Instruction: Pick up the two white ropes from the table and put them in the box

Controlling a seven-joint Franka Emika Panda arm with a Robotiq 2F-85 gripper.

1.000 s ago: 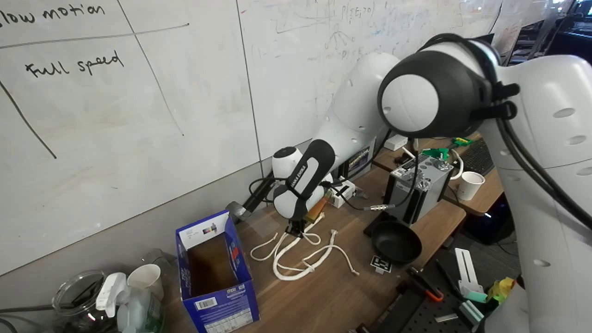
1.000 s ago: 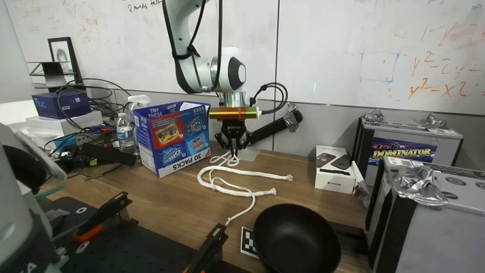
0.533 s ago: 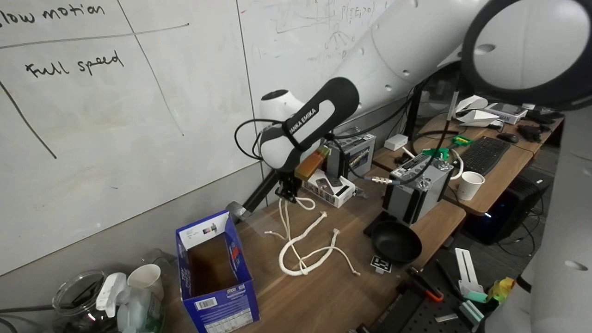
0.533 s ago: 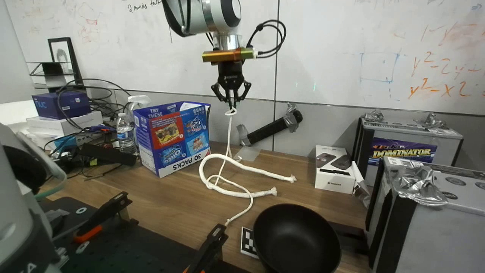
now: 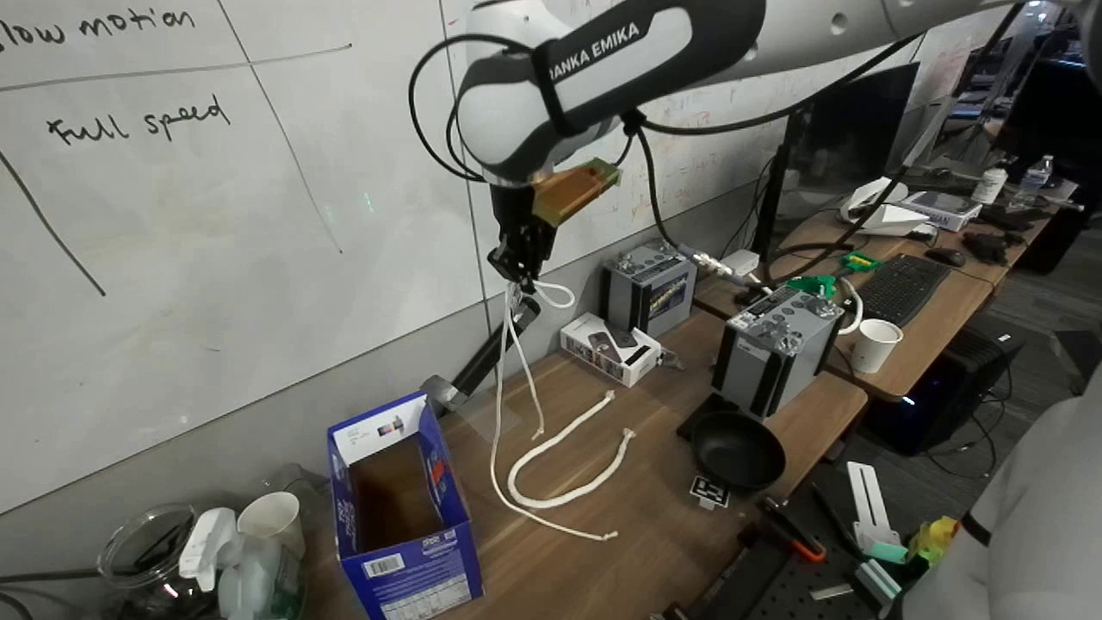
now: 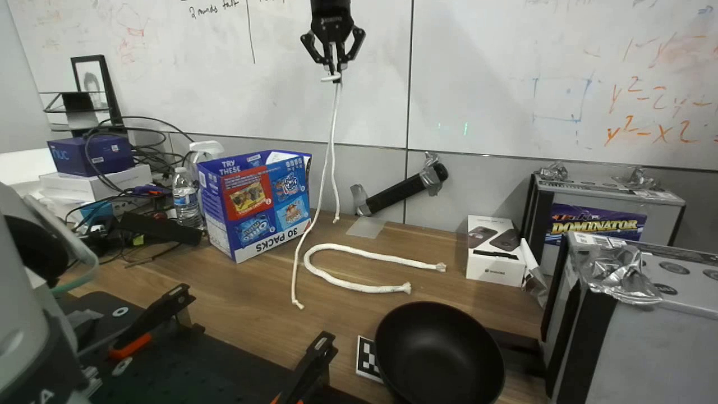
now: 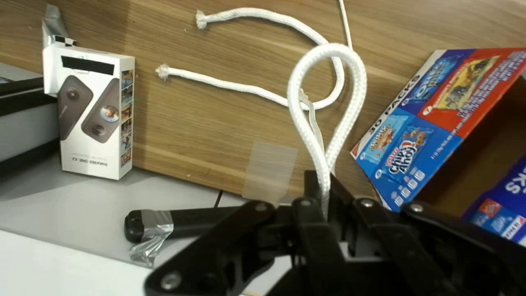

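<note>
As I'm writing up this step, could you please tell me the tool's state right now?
Tool: closed, holding the thinner white rope.

We see the pincer (image 5: 520,279) pinching one rope (image 5: 498,379) (looped at the top) above the tabletop (image 5: 628,568), where the other rope (image 5: 555,503) lies curved near the box (image 5: 415,575).

Braided rope (image 7: 360,82), wood-grain table (image 7: 185,123)

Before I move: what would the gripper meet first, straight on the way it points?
The gripper points down. Past the thin white rope hanging from it, it would likely meet the table within the bend of the thick white rope, or that rope itself; depth is unclear.
</note>
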